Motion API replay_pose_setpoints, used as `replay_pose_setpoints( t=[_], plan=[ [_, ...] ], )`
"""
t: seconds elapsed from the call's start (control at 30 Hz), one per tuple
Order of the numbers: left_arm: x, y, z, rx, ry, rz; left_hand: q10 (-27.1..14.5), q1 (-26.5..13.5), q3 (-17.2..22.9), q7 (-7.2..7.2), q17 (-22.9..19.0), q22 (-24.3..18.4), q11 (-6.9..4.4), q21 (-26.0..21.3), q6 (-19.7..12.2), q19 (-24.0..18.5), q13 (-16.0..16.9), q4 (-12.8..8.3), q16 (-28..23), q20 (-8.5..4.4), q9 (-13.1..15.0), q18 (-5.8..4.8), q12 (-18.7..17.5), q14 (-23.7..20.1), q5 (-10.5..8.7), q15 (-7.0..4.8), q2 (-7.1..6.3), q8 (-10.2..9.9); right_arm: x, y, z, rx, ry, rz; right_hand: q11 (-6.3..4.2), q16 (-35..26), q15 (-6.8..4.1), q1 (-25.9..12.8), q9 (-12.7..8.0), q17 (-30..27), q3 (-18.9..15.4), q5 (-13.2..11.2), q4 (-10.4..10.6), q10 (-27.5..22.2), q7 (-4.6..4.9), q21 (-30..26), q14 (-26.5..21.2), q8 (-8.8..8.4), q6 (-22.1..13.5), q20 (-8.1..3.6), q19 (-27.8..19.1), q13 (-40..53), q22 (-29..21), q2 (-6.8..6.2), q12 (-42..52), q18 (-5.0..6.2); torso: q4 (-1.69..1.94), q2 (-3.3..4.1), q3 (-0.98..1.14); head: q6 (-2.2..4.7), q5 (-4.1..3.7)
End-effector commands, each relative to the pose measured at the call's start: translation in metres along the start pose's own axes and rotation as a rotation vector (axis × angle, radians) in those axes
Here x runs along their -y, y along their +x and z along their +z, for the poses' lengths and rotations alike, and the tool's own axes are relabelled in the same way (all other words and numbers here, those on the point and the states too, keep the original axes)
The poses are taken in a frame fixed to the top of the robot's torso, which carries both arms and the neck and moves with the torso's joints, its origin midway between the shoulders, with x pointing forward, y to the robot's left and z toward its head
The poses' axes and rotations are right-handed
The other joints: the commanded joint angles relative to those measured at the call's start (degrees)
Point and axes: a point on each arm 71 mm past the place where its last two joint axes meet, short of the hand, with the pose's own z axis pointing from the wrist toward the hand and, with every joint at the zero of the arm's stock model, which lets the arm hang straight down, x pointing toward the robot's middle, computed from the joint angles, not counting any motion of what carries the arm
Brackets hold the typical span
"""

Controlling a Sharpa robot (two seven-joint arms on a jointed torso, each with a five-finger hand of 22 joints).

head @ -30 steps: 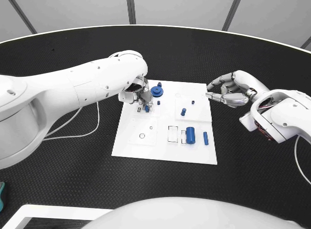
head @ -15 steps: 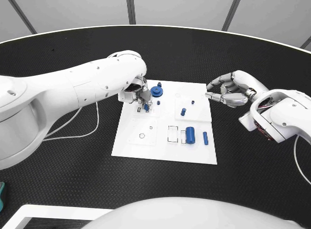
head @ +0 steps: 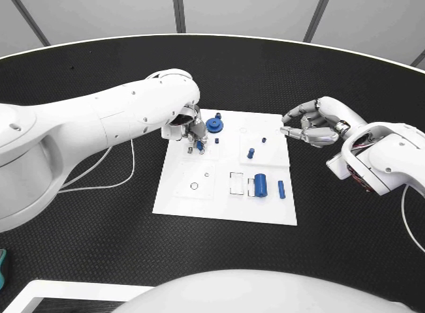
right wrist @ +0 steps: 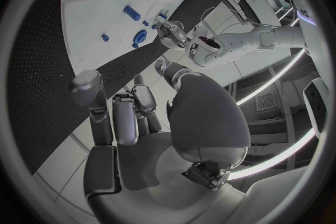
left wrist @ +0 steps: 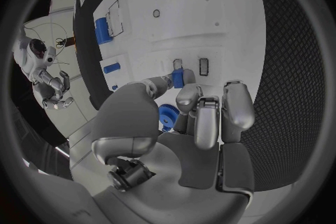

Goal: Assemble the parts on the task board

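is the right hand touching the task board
Apart. In the head view the right hand hovers over black table beside the task board, with its fingertips reaching the board's right edge in the picture.

The head camera is looking steeply down on the task board (head: 226,166) from above. The left wrist camera is sitting close behind the left hand (left wrist: 185,123), facing the same board (left wrist: 203,22). The right wrist camera, seemingly farther off, is also catching it (right wrist: 105,5).

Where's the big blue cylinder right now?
Head view: the big blue cylinder lies on the task board, near its right edge, between a white rectangular slot and a thin blue pin.
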Motion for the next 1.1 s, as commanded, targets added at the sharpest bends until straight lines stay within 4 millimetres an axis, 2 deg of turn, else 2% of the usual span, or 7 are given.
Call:
replay_pose_setpoints(
  t=[0.03, 0.5, 0.8, 1.1],
  plan=[
    [-0.004, 0.000, 0.000, 0.002, -0.064, -0.001, -0.1, 0.0, 2.8, -0.39, 14.8, -0.1, -0.48, 0.1, -0.8, 0.3, -0.1, -3.3, 0.2, -0.12, -0.1, -0.85, 0.2, 5.9, 0.13, -0.26, 0.45, -0.4, 0.000, 0.000, 0.000, -0.001, 0.000, 0.000, -0.10, -0.1, -0.45, 0.0, -0.1, 5.3, 0.0, 0.3, 0.3, -0.1, -0.07, -0.4, 3.4, 0.22, -0.4, -0.15, 0.0, 0.0, 0.0, 0.06, -0.2, 0.86, -0.02, -0.04, 0.02, -0.02, -0.04],
    [-0.002, 0.001, -0.001, 0.021, -0.054, -0.015, -0.2, 0.2, 2.7, -0.43, 14.8, 0.0, -0.52, 0.1, -1.0, 0.3, -0.1, -3.7, 0.2, -0.14, -0.1, -0.87, 0.2, 5.9, 0.14, -0.28, 0.42, -0.4, 0.000, 0.000, 0.000, -0.004, 0.001, 0.000, -0.10, -0.1, -0.45, 0.0, -0.1, 5.3, 0.0, 0.3, 0.3, -0.1, -0.07, -0.4, 3.4, 0.22, -0.4, -0.15, 0.0, 0.0, 0.0, 0.06, -0.2, 0.86, 0.02, -0.05, -0.02, 0.09, -0.12],
    [-0.007, 0.005, -0.002, 0.025, -0.038, -0.023, -0.2, 0.6, 2.7, -0.48, 14.9, -0.1, -0.57, 0.1, -1.0, 0.3, -0.1, -4.1, 0.2, -0.14, 0.0, -0.86, 0.2, 5.9, 0.15, -0.32, 0.50, -0.3, 0.001, 0.000, -0.001, -0.004, 0.003, -0.001, -0.10, -0.1, -0.45, 0.0, -0.1, 5.3, 0.0, 0.3, 0.3, -0.1, -0.07, -0.4, 3.4, 0.22, -0.4, -0.15, 0.0, 0.0, 0.0, 0.06, -0.2, 0.86, 0.14, -0.06, -0.07, 0.08, -0.13],
    [-0.012, 0.011, -0.005, 0.011, -0.018, -0.027, -0.1, 0.8, 2.7, -0.51, 14.9, -0.1, -0.60, 0.1, -0.9, 0.3, 0.0, -4.5, 0.2, -0.13, 0.0, -0.86, 0.3, 5.9, 0.14, -0.34, 0.43, -0.2, 0.001, -0.001, 0.000, -0.004, 0.005, -0.001, -0.10, -0.1, -0.45, 0.0, -0.1, 5.3, 0.0, 0.3, 0.3, -0.1, -0.07, -0.4, 3.4, 0.22, -0.4, -0.15, 0.0, 0.0, 0.0, 0.06, -0.2, 0.86, 0.06, -0.07, -0.05, 0.04, -0.03]
  ],
)
